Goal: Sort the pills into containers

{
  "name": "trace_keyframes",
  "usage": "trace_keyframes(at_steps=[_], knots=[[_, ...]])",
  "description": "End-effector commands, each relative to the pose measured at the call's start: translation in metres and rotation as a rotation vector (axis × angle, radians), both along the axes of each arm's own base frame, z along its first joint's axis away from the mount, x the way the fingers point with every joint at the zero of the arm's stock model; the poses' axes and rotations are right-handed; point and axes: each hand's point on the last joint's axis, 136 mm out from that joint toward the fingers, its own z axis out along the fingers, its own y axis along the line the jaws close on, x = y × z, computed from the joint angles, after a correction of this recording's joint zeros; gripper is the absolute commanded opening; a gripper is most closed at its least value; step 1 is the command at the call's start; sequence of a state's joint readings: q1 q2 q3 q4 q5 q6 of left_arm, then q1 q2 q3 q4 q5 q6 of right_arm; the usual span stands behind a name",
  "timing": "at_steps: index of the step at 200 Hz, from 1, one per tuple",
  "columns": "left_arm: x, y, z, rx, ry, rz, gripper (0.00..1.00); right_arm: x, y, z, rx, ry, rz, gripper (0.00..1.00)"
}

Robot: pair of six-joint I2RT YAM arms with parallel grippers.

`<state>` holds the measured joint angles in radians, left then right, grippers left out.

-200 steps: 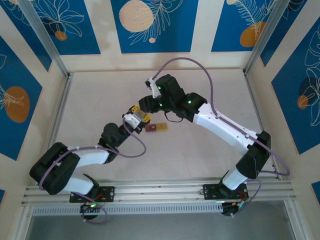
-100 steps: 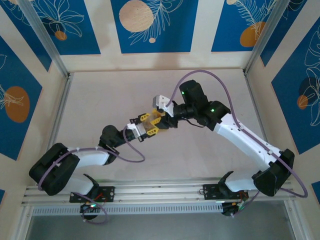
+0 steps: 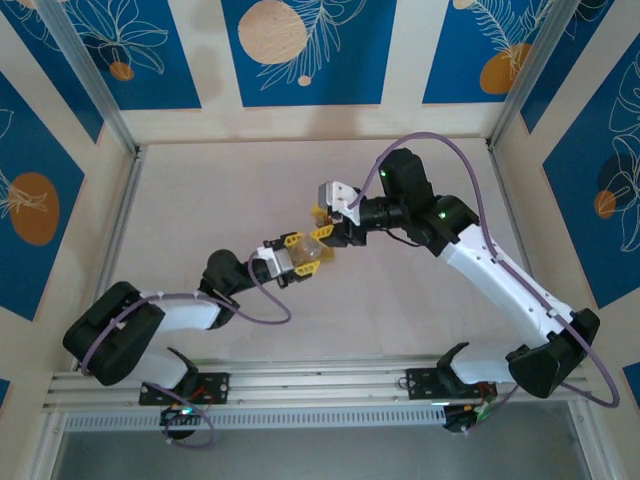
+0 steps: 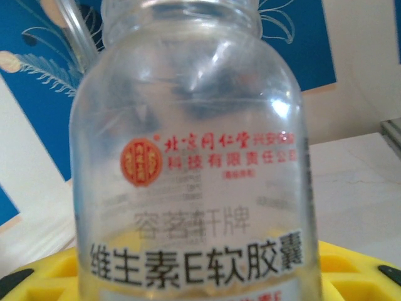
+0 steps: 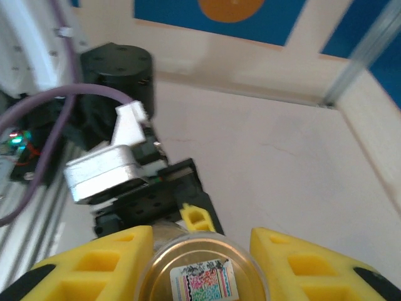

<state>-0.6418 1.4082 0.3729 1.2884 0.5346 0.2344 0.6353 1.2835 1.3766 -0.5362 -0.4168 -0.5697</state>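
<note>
One clear bottle (image 4: 188, 157) | left fingers (image 4: 352, 268) pinching it, right fingers (image 5: 94, 263) holding a gold lid | contents unclear

Right gripper (image 3: 326, 226) now farther right, jaws at the bottle (image 3: 314, 252) end.

**Blue botanical panels ring a pale work table**

A pale, faintly veined tabletop (image 3: 200, 200) lies under soft, even light, boxed in on three sides by cream walls. The back wall (image 3: 400, 120) carries blue panels (image 3: 310, 75) printed with white line-drawn leaves. A peach disc (image 3: 272, 30) sits in the middle panel and an orange disc (image 3: 505, 68) in the one to its right. A similar left side panel (image 3: 35, 150) and right side panel (image 3: 600, 130) flank the table. Slanting aluminium posts (image 3: 90, 80) stand at the rear corners. A slim metal strip (image 3: 118, 230) edges the tabletop's side. A slotted aluminium rail (image 3: 320, 380) runs along the near edge, with a grey ledge (image 3: 320, 450) below it.
</note>
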Motion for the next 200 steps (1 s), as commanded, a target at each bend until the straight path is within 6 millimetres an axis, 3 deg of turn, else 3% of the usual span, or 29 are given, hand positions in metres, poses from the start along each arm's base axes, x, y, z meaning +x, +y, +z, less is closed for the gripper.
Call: trace_keyframes(at_steps=[1, 20, 33, 109, 200], knots=[[0.02, 0.017, 0.01, -0.029, 0.039, 0.154, 0.0, 0.027, -0.011, 0.01, 0.084, 0.045, -0.232, 0.0], [0.028, 0.031, 0.004, -0.02, 0.084, 0.252, 0.0, 0.041, -0.025, 0.007, 0.154, 0.062, -0.384, 0.0], [0.028, 0.041, 0.001, -0.023, 0.114, 0.302, 0.0, 0.04, -0.032, 0.0, 0.176, 0.083, -0.415, 0.0], [0.021, 0.09, -0.041, 0.097, 0.428, 0.523, 0.0, 0.049, -0.053, -0.059, 0.275, 0.185, -0.587, 0.0], [0.003, 0.089, -0.087, 0.247, 0.732, 0.506, 0.0, 0.059, -0.066, -0.116, 0.277, 0.217, -0.691, 0.0]])
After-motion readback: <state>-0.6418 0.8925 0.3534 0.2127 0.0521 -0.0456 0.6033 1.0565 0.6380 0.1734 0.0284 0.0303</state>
